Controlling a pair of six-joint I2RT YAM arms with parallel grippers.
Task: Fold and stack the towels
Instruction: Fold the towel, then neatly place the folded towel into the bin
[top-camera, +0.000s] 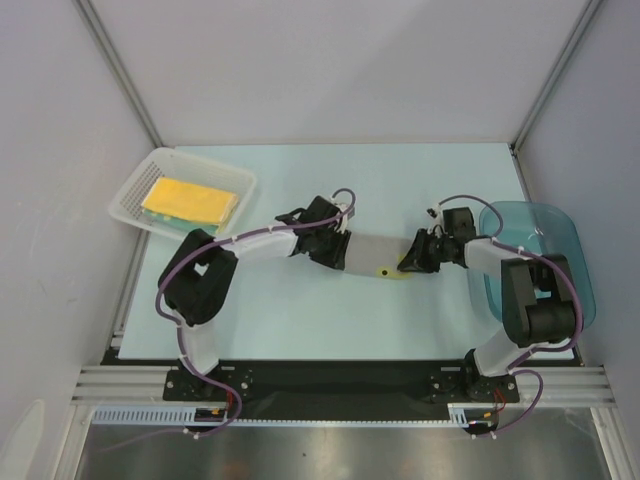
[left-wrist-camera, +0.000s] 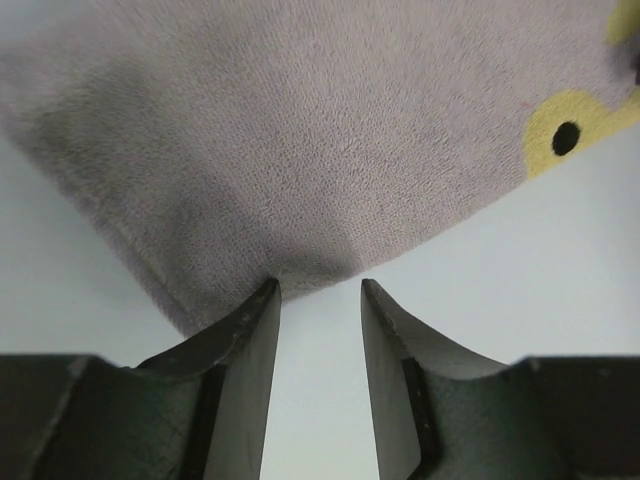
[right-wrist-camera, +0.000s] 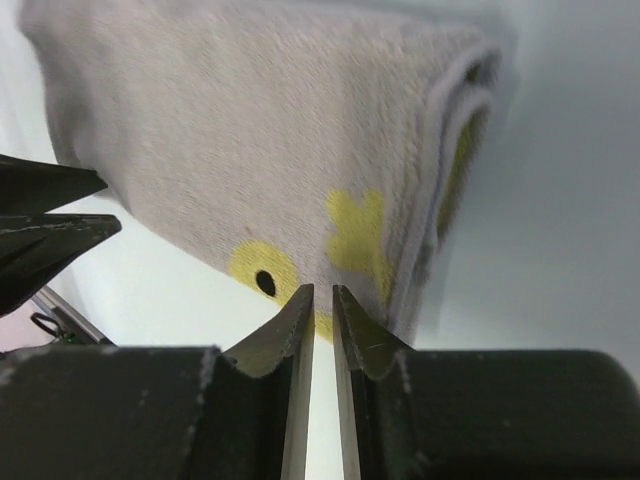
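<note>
Pale mint table (top-camera: 300, 320) carries white mesh basket (top-camera: 135, 195) back-left, blue translucent tub (top-camera: 560, 230) at right edge, pale chick-face towel (top-camera: 378, 255) mid-table between them, well apart from both.

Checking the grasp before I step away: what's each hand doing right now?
Left hand: open, fingers at the grey towel's edge.
Right hand: nearly closed at the same towel's edge; grip unclear.

No readable text, labels, brands or numbers anywhere in views.
</note>
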